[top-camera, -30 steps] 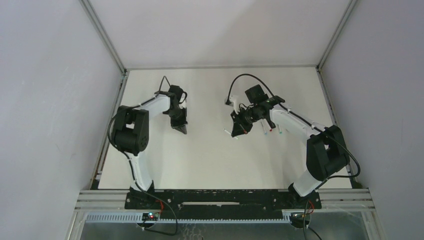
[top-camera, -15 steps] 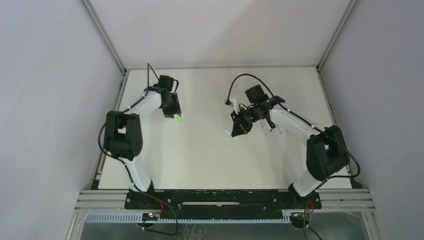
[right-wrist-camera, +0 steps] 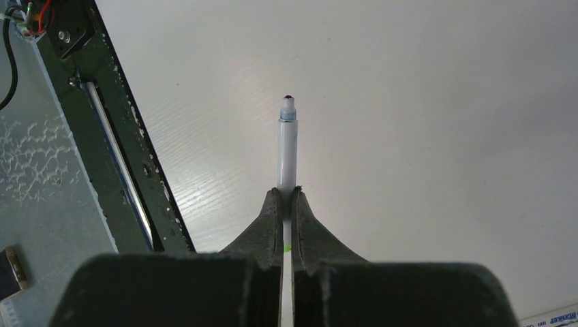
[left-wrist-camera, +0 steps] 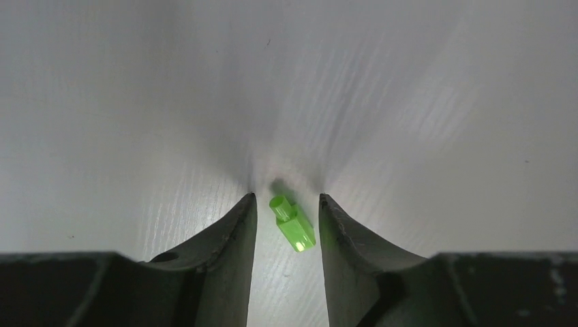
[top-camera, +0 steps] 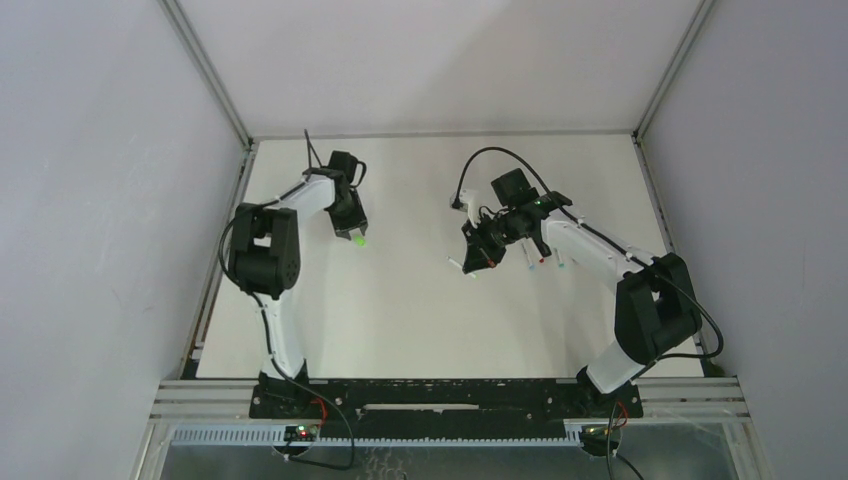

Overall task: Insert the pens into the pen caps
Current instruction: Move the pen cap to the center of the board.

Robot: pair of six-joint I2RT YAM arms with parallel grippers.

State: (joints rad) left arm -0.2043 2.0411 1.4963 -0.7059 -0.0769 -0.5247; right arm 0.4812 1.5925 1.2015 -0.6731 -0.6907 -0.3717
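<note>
The left arm's fingers [left-wrist-camera: 228, 252] stand spread, with nothing pinched. Between them in the left wrist view a bright green cap [left-wrist-camera: 293, 225] lies on the white tabletop [left-wrist-camera: 443, 122], slanting from upper left to lower right. It is clear of the finger on the left of the frame and close to the one on the right, and I cannot tell whether it touches that one. From the top camera this cap [top-camera: 358, 240] shows as a small green spot left of centre, just at the tips of the left arm's fingers. The right arm's fingers [right-wrist-camera: 267, 235] are pressed together on a pen [right-wrist-camera: 287, 150] with a pale, clear barrel. It sticks straight out beyond them toward the top of the frame, ending in a small dark tip, and a sliver of green shows in the gap lower down. In the top view that pen [top-camera: 456, 266] pokes out to the upper left of the right arm's fingers, right of centre. Just to its right three pens lie side by side on the tabletop, partly under the right arm: a blue-ended pen [top-camera: 527, 262], a red-ended pen [top-camera: 541, 256] and a green-ended pen [top-camera: 561, 264]. At the lower right corner of the right wrist view sits a white strip [right-wrist-camera: 555, 317] with blue print too small to read.
</note>
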